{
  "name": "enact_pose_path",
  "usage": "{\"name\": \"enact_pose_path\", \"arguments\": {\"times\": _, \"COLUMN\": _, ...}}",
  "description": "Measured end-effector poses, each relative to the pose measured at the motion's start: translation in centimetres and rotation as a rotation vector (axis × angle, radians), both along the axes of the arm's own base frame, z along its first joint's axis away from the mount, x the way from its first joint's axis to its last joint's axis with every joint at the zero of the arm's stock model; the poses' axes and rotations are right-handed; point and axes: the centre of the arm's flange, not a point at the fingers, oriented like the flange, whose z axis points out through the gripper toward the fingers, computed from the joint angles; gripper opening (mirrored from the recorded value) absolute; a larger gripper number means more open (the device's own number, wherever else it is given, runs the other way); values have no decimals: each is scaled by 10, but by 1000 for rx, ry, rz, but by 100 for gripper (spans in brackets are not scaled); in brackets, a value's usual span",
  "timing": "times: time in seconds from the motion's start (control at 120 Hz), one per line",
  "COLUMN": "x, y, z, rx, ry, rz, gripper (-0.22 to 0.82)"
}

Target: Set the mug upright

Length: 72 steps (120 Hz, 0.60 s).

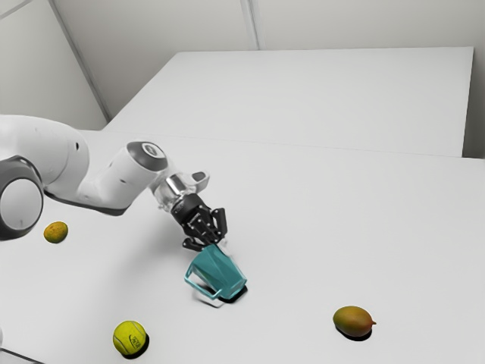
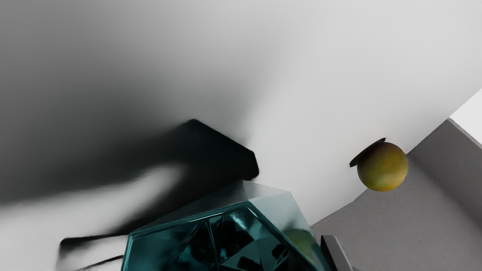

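Exterior view: the teal mug [image 1: 217, 271] was tilted above or against the counter [image 1: 303, 227], at the end effector [image 1: 207, 244]; whether that was apart or clamped could not be determined. Wrist view: the mug lay close ahead. Judged in hand: righting; next, a confirmed grip, then levelling its base.

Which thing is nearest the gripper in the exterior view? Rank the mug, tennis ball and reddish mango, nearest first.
1. Mug, right at the gripper.
2. Tennis ball, toward the exterior view's lower left.
3. Mango, out on the exterior view's right.
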Motion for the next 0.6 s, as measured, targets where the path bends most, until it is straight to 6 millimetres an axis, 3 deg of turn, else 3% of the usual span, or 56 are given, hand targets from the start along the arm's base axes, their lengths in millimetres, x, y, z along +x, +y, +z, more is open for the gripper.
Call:
{"name": "enact_pose_path", "arguments": {"times": 0.358, "x": -1, "y": -52, "z": 99, "rx": 313, "ry": -275, "rz": -281, "gripper": -17}}
{"name": "enact_pose_path", "arguments": {"times": 0.475, "x": 5, "y": -55, "z": 120, "rx": 467, "ry": -391, "rz": -368, "gripper": -18}}
{"name": "enact_pose_path", "arguments": {"times": 0.6, "x": 15, "y": -46, "z": 130, "rx": 615, "ry": -494, "rz": -432, "gripper": -18}}
